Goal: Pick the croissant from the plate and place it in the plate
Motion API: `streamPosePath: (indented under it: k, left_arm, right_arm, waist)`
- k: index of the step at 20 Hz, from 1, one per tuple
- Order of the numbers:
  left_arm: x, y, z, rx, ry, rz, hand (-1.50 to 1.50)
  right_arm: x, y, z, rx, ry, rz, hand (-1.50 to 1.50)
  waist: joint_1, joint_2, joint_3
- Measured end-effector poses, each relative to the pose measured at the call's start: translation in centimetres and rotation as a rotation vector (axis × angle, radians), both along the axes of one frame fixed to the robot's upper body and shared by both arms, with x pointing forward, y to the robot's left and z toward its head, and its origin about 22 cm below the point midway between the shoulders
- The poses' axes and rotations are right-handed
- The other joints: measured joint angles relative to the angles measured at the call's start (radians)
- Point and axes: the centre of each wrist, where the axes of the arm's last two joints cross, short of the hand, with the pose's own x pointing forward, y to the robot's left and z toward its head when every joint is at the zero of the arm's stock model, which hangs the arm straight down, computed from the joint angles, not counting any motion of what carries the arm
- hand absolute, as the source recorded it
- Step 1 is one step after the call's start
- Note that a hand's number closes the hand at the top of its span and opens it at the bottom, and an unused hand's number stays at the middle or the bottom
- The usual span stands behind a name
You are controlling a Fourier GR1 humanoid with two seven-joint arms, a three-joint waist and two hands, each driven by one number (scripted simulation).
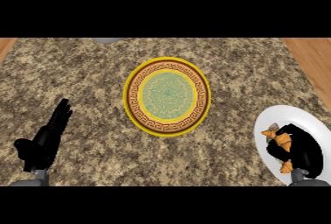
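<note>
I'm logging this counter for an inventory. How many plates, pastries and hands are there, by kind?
Plates: 2, the patterned plate and the white plate
Pastries: 1, the croissant on the white plate
Hands: 2, the left hand open, the right hand curled round the croissant
Total: 5

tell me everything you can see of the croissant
The croissant is golden orange. Only its two ends show; the right hand is curled round its middle and hides the rest. It sits over the white plate at the view's lower right; whether it rests there or is lifted cannot be told.
</note>
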Motion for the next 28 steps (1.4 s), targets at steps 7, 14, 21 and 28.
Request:
streamPosePath:
  k: [7,14,21,28]
  left_arm:
    - [-0.2,0.7,0.4,0.005,0.001,0.015,0.00]
    - [-0.2,0.6,0.3,-0.008,0.001,0.009,0.00]
    - [0.0,0.1,0.3,-0.006,-0.006,-0.018,0.00]
    - [1.6,-1.5,1.1,-0.010,-0.024,-0.060,0.00]
  right_arm:
    - [-4.2,7.1,0.7,-0.073,-0.097,-0.020,1.50]
    - [-7.5,13.3,5.7,-0.174,-0.247,-0.001,1.50]
    - [-10.5,18.0,12.6,-0.309,-0.425,0.000,1.50]
    - [-11.3,20.5,15.2,-0.412,-0.501,0.077,1.50]
  waist:
    - [-0.013,0.003,0.010]
    - [-0.002,0.014,0.022]
    - [0.029,0.025,0.028]
    - [0.066,0.038,0.032]
